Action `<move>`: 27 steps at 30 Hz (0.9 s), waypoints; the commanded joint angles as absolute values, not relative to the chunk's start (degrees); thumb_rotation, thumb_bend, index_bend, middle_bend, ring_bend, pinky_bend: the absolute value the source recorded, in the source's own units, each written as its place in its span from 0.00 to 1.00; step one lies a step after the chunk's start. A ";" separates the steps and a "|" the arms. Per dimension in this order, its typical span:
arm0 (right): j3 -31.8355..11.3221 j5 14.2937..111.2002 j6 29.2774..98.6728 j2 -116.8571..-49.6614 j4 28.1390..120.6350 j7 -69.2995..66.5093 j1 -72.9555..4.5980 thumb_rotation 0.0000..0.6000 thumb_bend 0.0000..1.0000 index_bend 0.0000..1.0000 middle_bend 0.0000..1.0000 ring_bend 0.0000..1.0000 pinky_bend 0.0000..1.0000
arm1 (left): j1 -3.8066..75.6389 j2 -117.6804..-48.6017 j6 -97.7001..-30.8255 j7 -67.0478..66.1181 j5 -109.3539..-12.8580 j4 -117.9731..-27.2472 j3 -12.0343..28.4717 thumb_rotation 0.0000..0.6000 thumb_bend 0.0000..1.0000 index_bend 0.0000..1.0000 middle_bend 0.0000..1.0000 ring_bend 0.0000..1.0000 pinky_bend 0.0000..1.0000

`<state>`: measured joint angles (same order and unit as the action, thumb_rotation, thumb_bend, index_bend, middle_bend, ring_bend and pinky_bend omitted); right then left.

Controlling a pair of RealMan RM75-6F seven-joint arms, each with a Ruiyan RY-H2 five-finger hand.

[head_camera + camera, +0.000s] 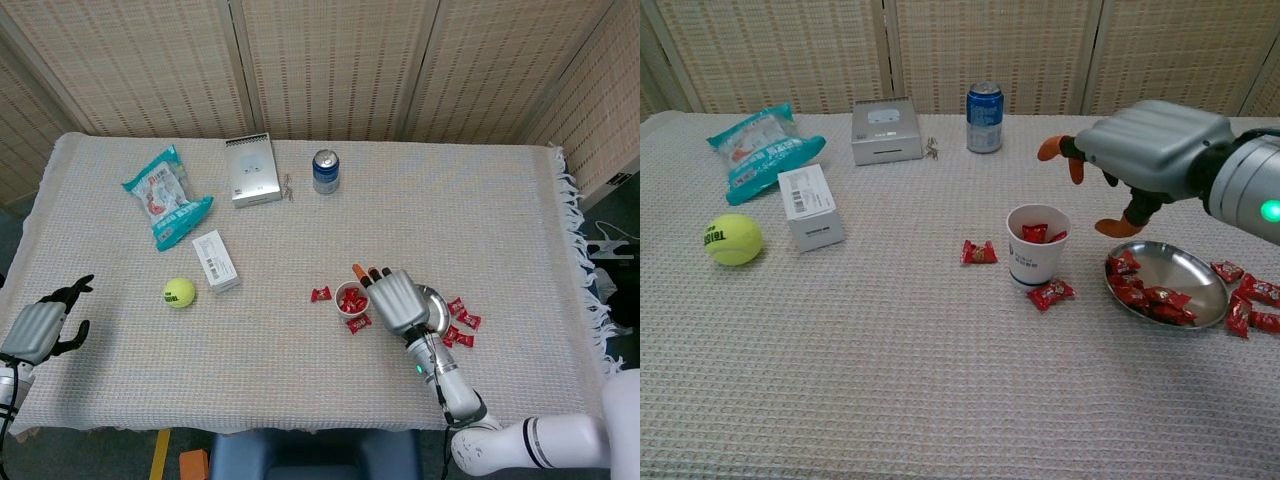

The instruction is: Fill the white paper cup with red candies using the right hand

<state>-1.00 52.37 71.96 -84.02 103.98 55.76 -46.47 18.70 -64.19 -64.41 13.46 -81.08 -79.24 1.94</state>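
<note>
White paper cup: upright on the cloth-covered worktop, printed on its side, red wrapped candies seen inside near the rim. Loose candies are laid beside its base, others on the round steel dish nearby. Right hand: raised above the dish, beside the cup, fingers apart, nothing held. Left hand: placed at the worktop's edge, fingers apart, nothing held.

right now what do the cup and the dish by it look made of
Cup: white paper, matte, with small print on its wall. Dish: seemingly polished metal, probably steel; its bare middle shines and mirrors light.
</note>
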 commanded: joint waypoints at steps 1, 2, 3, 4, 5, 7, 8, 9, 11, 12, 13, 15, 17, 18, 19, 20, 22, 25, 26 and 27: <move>4.67 53.25 71.36 -80.76 103.30 54.59 -42.89 1.00 0.21 0.12 0.28 0.37 0.91 | 18.95 -64.60 -64.09 12.40 -81.09 -79.44 1.85 1.00 0.54 0.03 0.18 0.17 0.30; 5.80 53.97 70.89 -80.47 102.57 54.15 -42.21 1.00 0.21 0.11 0.28 0.36 0.91 | 19.00 -64.78 -63.95 11.95 -80.95 -79.53 1.85 1.00 0.54 0.03 0.18 0.17 0.30; 6.41 54.41 70.44 -80.51 101.83 53.86 -41.84 1.00 0.21 0.11 0.28 0.36 0.90 | 19.05 -64.86 -63.82 11.68 -80.87 -79.58 1.83 1.00 0.54 0.03 0.18 0.17 0.30; 6.93 54.69 70.05 -80.64 101.06 53.70 -41.48 1.00 0.21 0.11 0.28 0.36 0.90 | 19.09 -64.92 -63.70 11.44 -80.78 -79.61 1.81 1.00 0.54 0.03 0.18 0.17 0.30; 7.56 55.06 69.62 -80.87 100.08 53.62 -41.02 1.00 0.21 0.11 0.27 0.36 0.90 | 19.11 -64.96 -63.63 11.21 -80.67 -79.66 1.83 1.00 0.53 0.03 0.18 0.17 0.30; 8.40 55.53 69.35 -81.23 98.77 53.80 -40.27 1.00 0.21 0.11 0.27 0.36 0.90 | 19.06 -64.94 -63.75 11.07 -80.55 -79.69 1.89 1.00 0.54 0.03 0.18 0.17 0.30; 8.85 55.71 69.29 -81.38 98.19 54.04 -39.78 1.00 0.21 0.12 0.27 0.36 0.90 | 19.01 -64.93 -63.88 11.02 -80.49 -79.68 1.94 1.00 0.54 0.03 0.18 0.17 0.30; 9.07 55.82 69.32 -81.43 97.92 54.23 -39.46 1.00 0.21 0.12 0.27 0.36 0.90 | 19.00 -64.93 -63.91 11.02 -80.46 -79.67 1.96 1.00 0.54 0.03 0.18 0.17 0.30; 9.29 56.04 69.34 -81.40 97.72 54.58 -38.87 1.00 0.21 0.12 0.27 0.37 0.90 | 19.02 -64.90 -63.81 11.19 -80.44 -79.63 1.96 1.00 0.54 0.03 0.18 0.17 0.30; 9.25 56.10 69.26 -81.33 97.72 54.61 -38.70 1.00 0.21 0.13 0.27 0.37 0.90 | 19.06 -64.91 -63.75 11.20 -80.44 -79.58 1.95 1.00 0.54 0.03 0.18 0.17 0.30; 9.19 56.15 69.19 -81.26 97.70 54.75 -38.58 1.00 0.21 0.13 0.27 0.37 0.90 | 19.09 -64.92 -63.71 11.20 -80.46 -79.56 1.94 1.00 0.54 0.03 0.18 0.17 0.30; 8.94 56.11 68.78 -81.25 97.58 54.92 -38.38 1.00 0.21 0.13 0.27 0.37 0.90 | 19.12 -64.93 -63.68 11.17 -80.51 -79.60 1.93 1.00 0.53 0.03 0.18 0.17 0.30; 8.66 55.86 68.10 -81.37 97.44 55.13 -38.31 1.00 0.21 0.13 0.27 0.37 0.90 | 19.10 -64.95 -63.76 11.10 -80.54 -79.65 1.92 1.00 0.53 0.03 0.18 0.17 0.30; 8.55 55.87 67.88 -81.45 97.35 55.28 -38.31 1.00 0.21 0.13 0.27 0.38 0.90 | 19.09 -64.96 -63.78 11.08 -80.55 -79.66 1.90 1.00 0.54 0.03 0.18 0.17 0.30; 8.41 55.93 67.68 -81.57 97.28 55.37 -38.30 1.00 0.21 0.13 0.27 0.38 0.90 | 19.09 -64.97 -63.77 11.07 -80.53 -79.65 1.91 1.00 0.54 0.03 0.18 0.17 0.30; 8.18 55.98 67.40 -81.76 97.22 55.40 -38.29 1.00 0.21 0.13 0.27 0.38 0.90 | 19.10 -64.98 -63.72 11.07 -80.45 -79.63 1.92 1.00 0.54 0.03 0.18 0.17 0.30; 7.83 56.07 67.00 -82.09 97.11 55.55 -38.34 1.00 0.21 0.13 0.27 0.38 0.90 | 19.10 -64.97 -63.66 11.11 -80.36 -79.58 1.95 1.00 0.53 0.03 0.18 0.17 0.30; 7.28 56.13 66.20 -82.68 97.10 55.79 -38.50 1.00 0.21 0.09 0.27 0.38 0.90 | 19.08 -64.92 -63.73 11.26 -80.35 -79.53 1.99 1.00 0.54 0.03 0.18 0.17 0.30; 7.18 56.20 65.83 -82.91 97.02 55.75 -38.51 1.00 0.21 0.08 0.27 0.38 0.90 | 19.07 -64.88 -63.76 11.33 -80.35 -79.53 2.00 1.00 0.54 0.03 0.18 0.17 0.30; 7.12 56.22 65.51 -83.07 96.97 55.67 -38.52 1.00 0.21 0.08 0.27 0.38 0.90 | 19.06 -64.87 -63.78 11.36 -80.36 -79.52 2.00 1.00 0.54 0.03 0.18 0.17 0.30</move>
<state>7.22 56.17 65.71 -82.90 97.03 55.71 -38.49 19.06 -64.87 -63.78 11.37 -80.36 -79.52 2.00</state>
